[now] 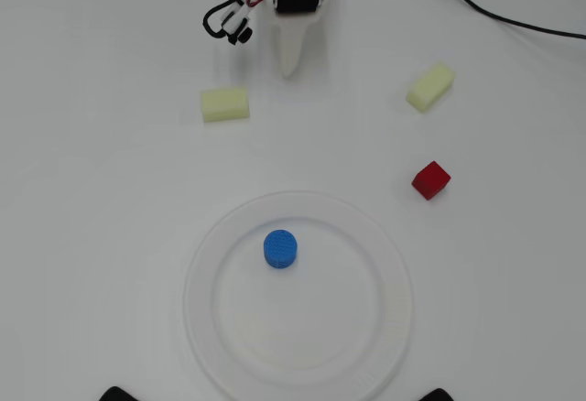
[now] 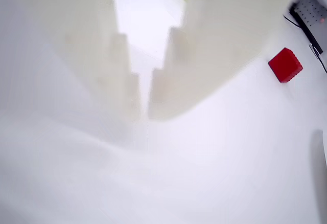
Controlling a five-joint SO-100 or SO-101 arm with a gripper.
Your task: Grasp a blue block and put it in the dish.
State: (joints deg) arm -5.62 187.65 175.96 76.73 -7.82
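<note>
Gripper [image 1: 290, 70], nearly closed and empty, is hanging far from dish [image 1: 385, 328] where blue block [image 1: 280, 248] is sitting; retreating clear looks sufficient.

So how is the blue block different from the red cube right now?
The blue block is a round cylinder, while the red cube has flat faces and corners. The blue block sits inside the dish; the red cube rests on the bare table, above and right of the dish in the overhead view. Both look similar in size, and neither is held.
</note>
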